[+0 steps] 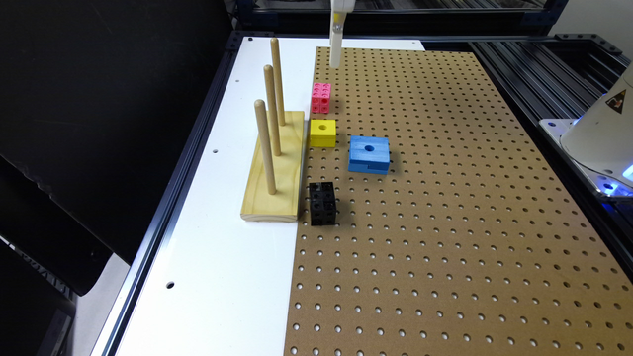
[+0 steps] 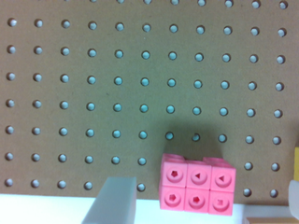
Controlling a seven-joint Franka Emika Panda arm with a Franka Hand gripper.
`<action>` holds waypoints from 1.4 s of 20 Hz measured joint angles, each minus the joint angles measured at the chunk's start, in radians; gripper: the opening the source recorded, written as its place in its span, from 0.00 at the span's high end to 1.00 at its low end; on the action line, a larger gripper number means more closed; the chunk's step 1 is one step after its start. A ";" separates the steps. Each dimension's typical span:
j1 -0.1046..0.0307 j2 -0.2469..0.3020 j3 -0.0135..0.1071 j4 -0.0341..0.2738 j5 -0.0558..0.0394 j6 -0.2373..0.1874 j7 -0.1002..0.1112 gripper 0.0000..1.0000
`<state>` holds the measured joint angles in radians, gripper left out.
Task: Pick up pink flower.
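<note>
Your end effector (image 1: 335, 58) hovers above and just behind the small bright pink plastic holed block (image 1: 321, 97); its jaws look wide, nothing held. Centre over the block, then descend straight to straddle it.

Yellow (image 1: 323, 132), blue (image 1: 369, 155), blk blocks (image 1: 323, 203); peg stand (image 1: 274, 168)
</note>
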<state>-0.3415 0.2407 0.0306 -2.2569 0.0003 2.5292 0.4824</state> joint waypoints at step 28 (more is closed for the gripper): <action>0.000 0.137 0.010 0.046 0.0000 0.088 0.000 0.00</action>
<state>-0.3416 0.3773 0.0405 -2.2112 0.0003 2.6172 0.4826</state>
